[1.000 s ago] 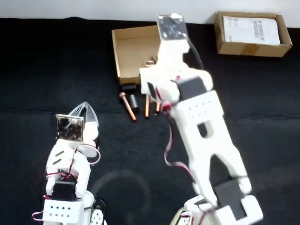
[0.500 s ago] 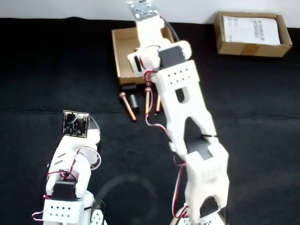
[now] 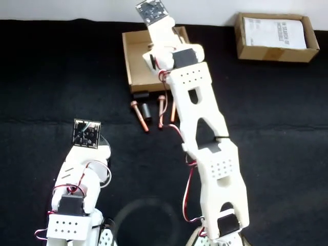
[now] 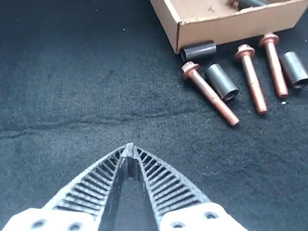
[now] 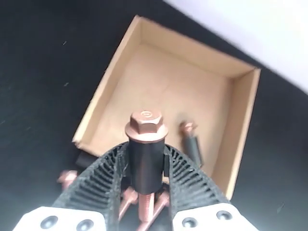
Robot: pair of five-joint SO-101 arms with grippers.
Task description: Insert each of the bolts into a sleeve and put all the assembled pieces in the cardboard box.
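Observation:
My right gripper is shut on an assembled piece, a copper bolt standing upright in a black sleeve, held above the open cardboard box. Another assembled piece lies inside the box. In the high view the right arm stretches over the box. On the black mat in front of the box lie three loose bolts and three sleeves. My left gripper is shut and holds nothing, well short of them.
A second cardboard box with a printed sheet in it stands at the back right. The left arm sits at the near left. Black cloth covers the table, with open room to the left and right.
The right arm has reached farther out, carrying the assembled piece farther over the box. The left arm has drawn back a little.

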